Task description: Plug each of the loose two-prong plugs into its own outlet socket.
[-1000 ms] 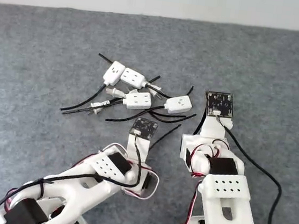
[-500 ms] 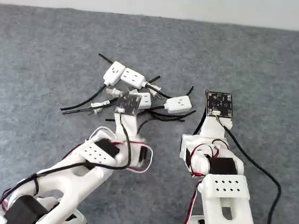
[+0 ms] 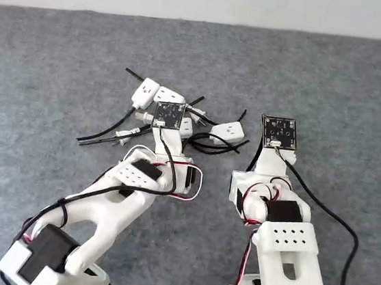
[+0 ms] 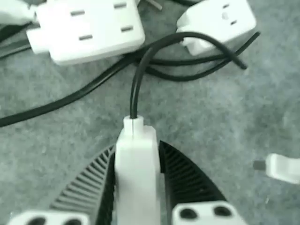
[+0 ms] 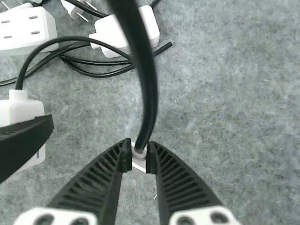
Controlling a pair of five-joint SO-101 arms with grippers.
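Note:
My left gripper is shut on a white outlet socket whose black cord loops away from it. Just ahead lies a white outlet block with slots facing up, and a second white outlet beside it. My right gripper is shut on a white plug with a thick black cord rising from it. In the high view the left arm's wrist hangs over the pile of outlets, and the right arm's wrist is to the right of an outlet.
A loose plug lies on the grey carpet beside my left gripper. More outlets and black cords tangle at the pile's left side. Prongs of another plug show near the outlets. Open carpet spreads to the right and far side.
The left arm has moved forward from just short of the outlet pile to over it, carrying its outlet and dragging the cord. The right arm has stayed still.

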